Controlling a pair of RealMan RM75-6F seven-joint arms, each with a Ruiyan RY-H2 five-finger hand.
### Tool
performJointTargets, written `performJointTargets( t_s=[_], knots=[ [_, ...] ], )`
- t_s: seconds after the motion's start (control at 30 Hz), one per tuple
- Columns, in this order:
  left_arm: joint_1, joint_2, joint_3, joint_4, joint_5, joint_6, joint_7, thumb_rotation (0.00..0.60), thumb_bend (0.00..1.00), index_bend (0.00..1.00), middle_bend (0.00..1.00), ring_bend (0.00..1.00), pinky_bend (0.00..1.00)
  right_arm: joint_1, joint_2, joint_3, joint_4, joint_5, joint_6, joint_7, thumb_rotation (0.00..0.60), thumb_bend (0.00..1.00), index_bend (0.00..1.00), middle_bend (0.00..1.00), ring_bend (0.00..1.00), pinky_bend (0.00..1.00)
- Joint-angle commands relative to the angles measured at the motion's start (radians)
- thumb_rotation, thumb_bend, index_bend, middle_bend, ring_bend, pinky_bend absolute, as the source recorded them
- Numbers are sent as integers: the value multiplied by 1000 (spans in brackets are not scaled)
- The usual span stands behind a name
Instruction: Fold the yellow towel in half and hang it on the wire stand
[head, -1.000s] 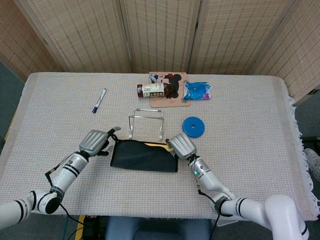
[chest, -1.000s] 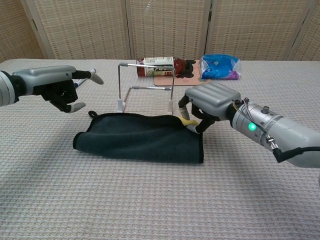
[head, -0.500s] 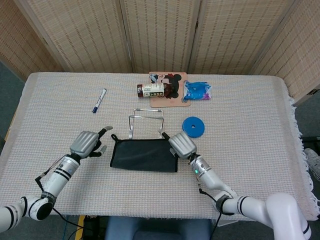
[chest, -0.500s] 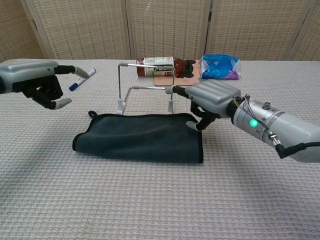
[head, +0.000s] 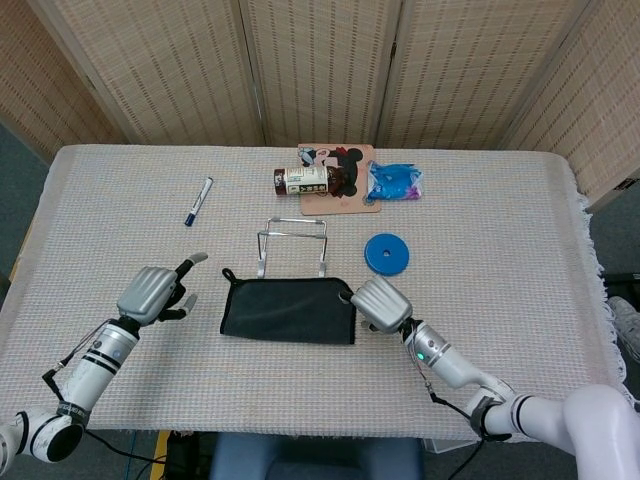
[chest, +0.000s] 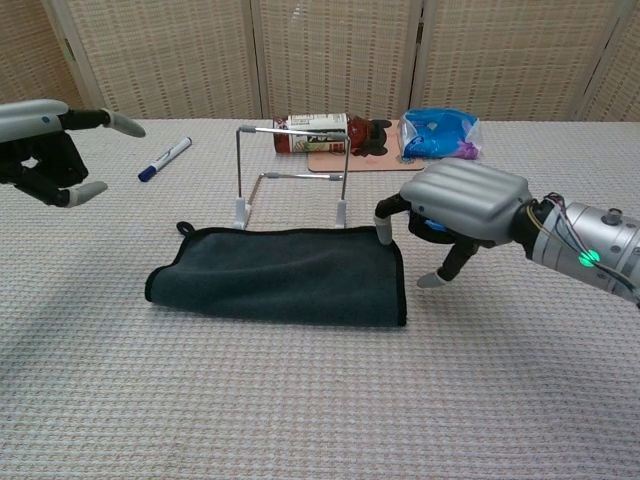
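Right hand: palm down, just off the towel's right edge. Fingers curl downward, apart, gripping nothing. Chest view shows one fingertip touching the towel's rear right corner, another fingertip down on the tablecloth beside the edge; head view also shows the fingertip at the corner.

Left hand: raised, well apart from the towel's left end. One finger points out straight, the rest curl loosely in; nothing held. Chest view shows it clear of the table; head view cannot tell its height.

Towel: lies flat on the tablecloth, folded, dark side up, between the two hands. Small loop at its rear left corner, plain in both views. No yellow shows in either view.

Stand: upright just behind the towel, feet near its rear edge, bare.

Head view alone shows the blue disc whole, right of the stand; in chest view the right hand mostly hides it. Pen lies far left. Bottle and blue bag at the back.
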Motion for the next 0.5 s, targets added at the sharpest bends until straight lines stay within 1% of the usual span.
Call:
performJointTargets(
  t_s=[0.03,0.3,0.5],
  knots=[
    [7,6,4,-8,3,6,-1,600,508,134,971,803,885,1,-9,-18,41,-25,8,6,600,81,432,912,1000,1000],
    [26,19,7,-18,-1,16,-2,600,507,134,971,803,885,19,-61,-26,143,-48,-2,19,600,81,446,917,1000,1000],
    [32,19,3,-14,-8,15,-9,600,507,134,971,803,885,28,-86,-23,173,-51,-7,25,600,108,447,916,1000,1000]
  ],
)
